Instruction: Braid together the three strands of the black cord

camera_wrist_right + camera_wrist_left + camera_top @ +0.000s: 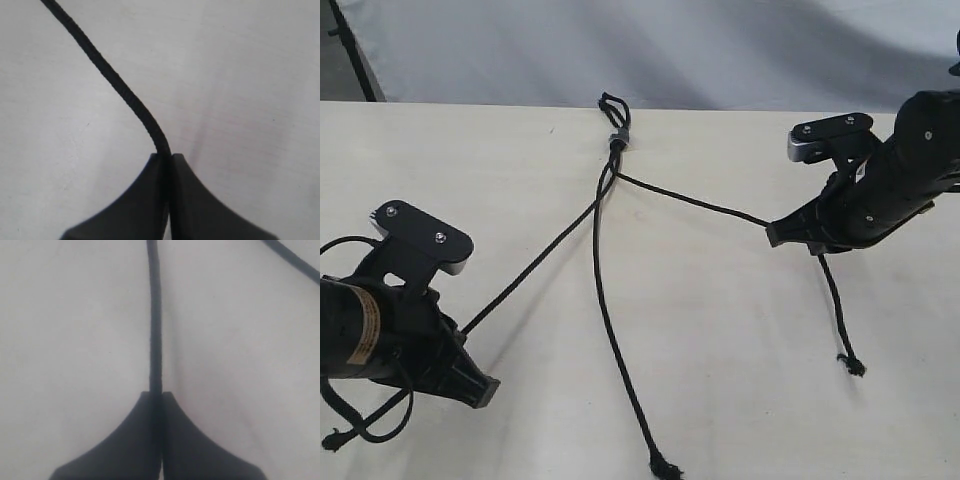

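The black cord's small loop [614,106] and grey band [618,136] lie at the table's far middle, and three strands fan out from there. My left gripper [472,384], low at the left, is shut on the left strand [545,252], which runs straight out of its jaws [155,340]. At the right, my right gripper [772,233] is shut on the right strand [695,200], which bends away from its jaws [115,82]; its tail [840,310] hangs down to a frayed knot [852,366]. The middle strand [610,320] lies loose, ending in a knot [665,468].
The pale wooden table [740,400] carries only the cord. A grey backdrop [720,50] stands behind its far edge. A glossy robot cable [360,425] loops under the left arm. Another strand crosses a corner of the left wrist view [295,260].
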Action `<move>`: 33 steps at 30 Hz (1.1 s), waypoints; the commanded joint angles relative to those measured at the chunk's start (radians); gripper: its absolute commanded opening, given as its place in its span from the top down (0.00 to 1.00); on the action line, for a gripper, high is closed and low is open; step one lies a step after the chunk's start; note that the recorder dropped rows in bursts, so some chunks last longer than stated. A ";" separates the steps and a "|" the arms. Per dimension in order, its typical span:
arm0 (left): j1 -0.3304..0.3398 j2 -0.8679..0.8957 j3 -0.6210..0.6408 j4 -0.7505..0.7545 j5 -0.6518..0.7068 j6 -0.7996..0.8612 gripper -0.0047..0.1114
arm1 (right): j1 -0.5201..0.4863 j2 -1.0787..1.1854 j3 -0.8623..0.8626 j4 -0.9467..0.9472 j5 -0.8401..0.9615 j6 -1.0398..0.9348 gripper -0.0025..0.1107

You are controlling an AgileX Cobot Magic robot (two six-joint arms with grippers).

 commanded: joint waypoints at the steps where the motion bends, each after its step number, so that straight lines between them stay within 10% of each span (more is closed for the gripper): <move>1: 0.002 -0.053 0.002 -0.003 0.000 0.004 0.96 | -0.006 0.006 0.009 -0.003 -0.012 -0.004 0.98; 13: 0.002 -0.065 0.002 0.081 0.044 -0.002 0.96 | 0.000 0.066 0.009 -0.002 -0.012 0.001 0.97; 24: 0.002 0.015 0.002 0.361 0.131 -0.280 0.96 | 0.000 0.103 0.009 -0.002 -0.012 0.001 0.68; 33: 0.002 0.149 0.002 0.358 0.083 -0.314 0.92 | 0.000 0.097 0.003 0.001 0.007 0.001 0.63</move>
